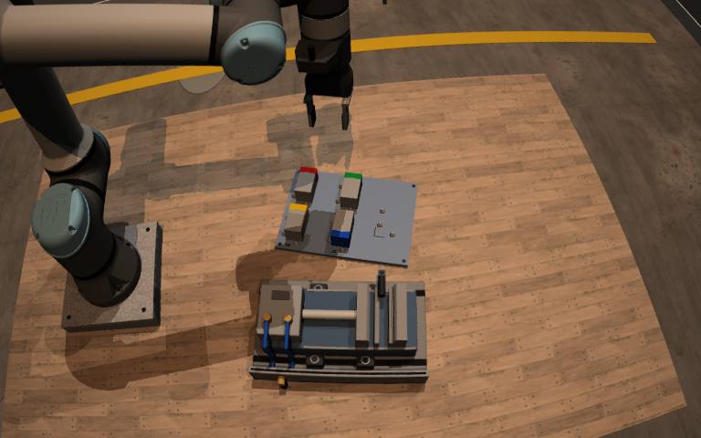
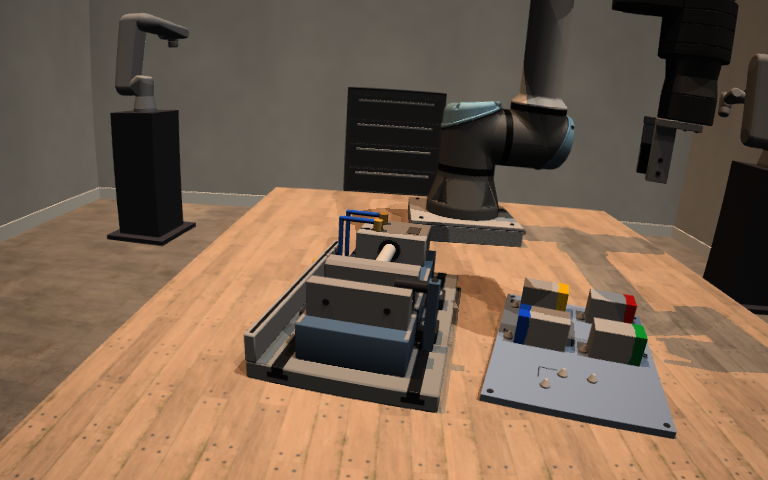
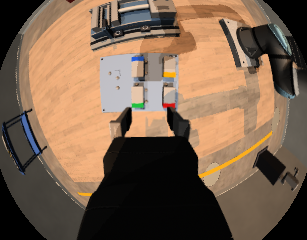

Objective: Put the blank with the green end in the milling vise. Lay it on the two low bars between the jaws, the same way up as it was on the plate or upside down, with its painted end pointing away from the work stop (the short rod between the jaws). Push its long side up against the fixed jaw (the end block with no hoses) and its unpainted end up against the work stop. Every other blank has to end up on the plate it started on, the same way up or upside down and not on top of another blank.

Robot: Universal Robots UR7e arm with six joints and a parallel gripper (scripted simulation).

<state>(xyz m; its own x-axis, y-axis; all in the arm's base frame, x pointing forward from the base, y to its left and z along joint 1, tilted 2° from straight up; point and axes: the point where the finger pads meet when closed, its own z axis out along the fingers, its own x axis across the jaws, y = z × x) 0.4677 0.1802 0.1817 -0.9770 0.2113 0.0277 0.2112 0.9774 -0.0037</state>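
The blank with the green end (image 1: 350, 191) (image 2: 613, 341) (image 3: 137, 95) lies on the grey plate (image 1: 398, 198) (image 2: 578, 407) (image 3: 110, 102), its green end at the plate edge away from the vise. The blanks with red (image 1: 305, 184) (image 2: 609, 305), yellow (image 1: 296, 223) (image 2: 543, 294) and blue (image 1: 342, 224) (image 2: 546, 330) ends lie on the same plate. My gripper (image 1: 328, 120) (image 3: 149, 114) is open and empty, high above the table beyond the red and green ends. The milling vise (image 1: 338, 321) (image 2: 352, 309) holds no blank that I can see. Its fixed jaw (image 1: 399, 314) (image 2: 357, 302) and work stop (image 1: 381, 279) (image 2: 410, 286) are visible; the low bars are mostly hidden.
Three cone-shaped pins stand on the plate's blank-free side. The vise's moving jaw (image 1: 362, 314) carries a pale rod towards the block with blue hoses (image 1: 281, 307). The stop's upright post (image 2: 431, 315) rises on the vise side facing the plate. The robot base (image 1: 109, 276) stands left of the vise.
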